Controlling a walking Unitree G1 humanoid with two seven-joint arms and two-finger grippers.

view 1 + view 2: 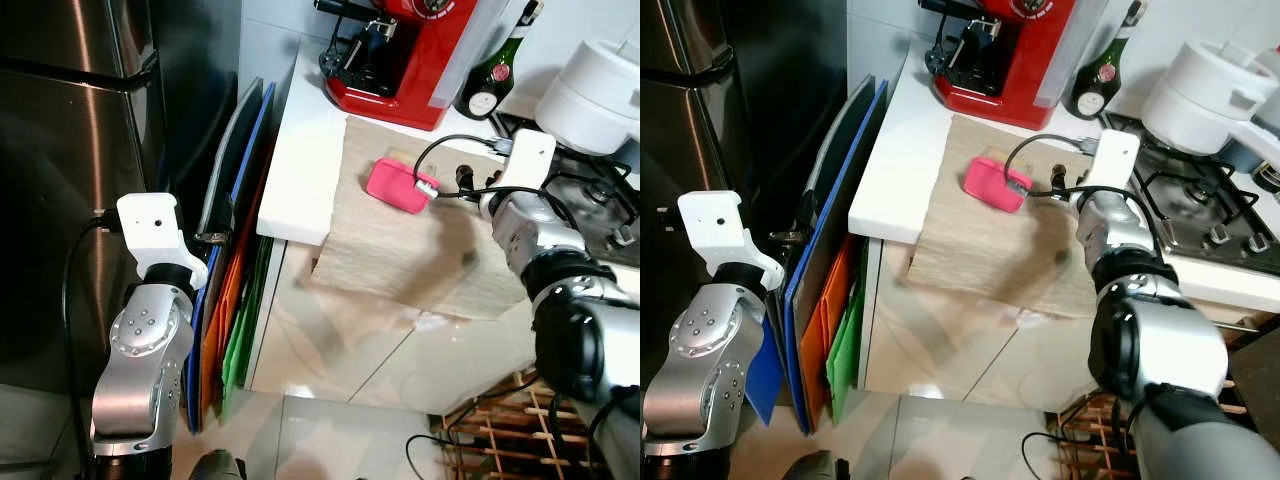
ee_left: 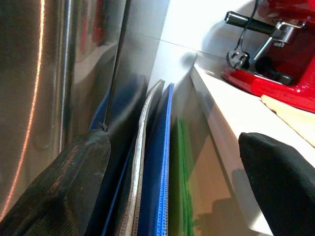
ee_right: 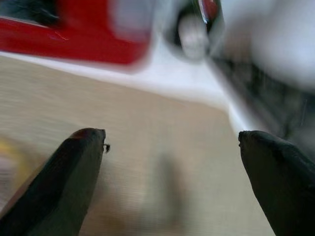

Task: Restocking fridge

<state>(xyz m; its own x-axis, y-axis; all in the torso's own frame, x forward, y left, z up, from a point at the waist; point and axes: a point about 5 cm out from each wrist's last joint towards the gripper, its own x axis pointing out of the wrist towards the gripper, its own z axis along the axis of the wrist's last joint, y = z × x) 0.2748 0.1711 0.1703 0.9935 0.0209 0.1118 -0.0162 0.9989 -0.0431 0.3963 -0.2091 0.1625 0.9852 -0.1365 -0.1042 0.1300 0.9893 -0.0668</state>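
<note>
- The beige mat [image 1: 420, 235] lies on the white table [image 1: 300, 170], its front edge hanging over the table's edge; everything below is placed from this mat.
- A pink packet [image 1: 398, 185] rests on the mat's far part; something pale shows just behind it.
- The right hand [image 3: 172, 147] hovers above the mat, fingers spread wide with nothing between them; its wrist view is blurred.
- Beyond the mat stand a red coffee machine [image 1: 400, 50] and a dark bottle [image 1: 495, 70]; a white pot [image 1: 1215, 95] sits on the stove [image 1: 1200, 210] to the mat's right.
- Left of the mat, past the table's end, coloured boards [image 1: 235, 290] lean beside the steel fridge [image 1: 80, 190].
- The left hand [image 2: 172, 187] is held low by those boards, fingers wide apart, empty.
</note>
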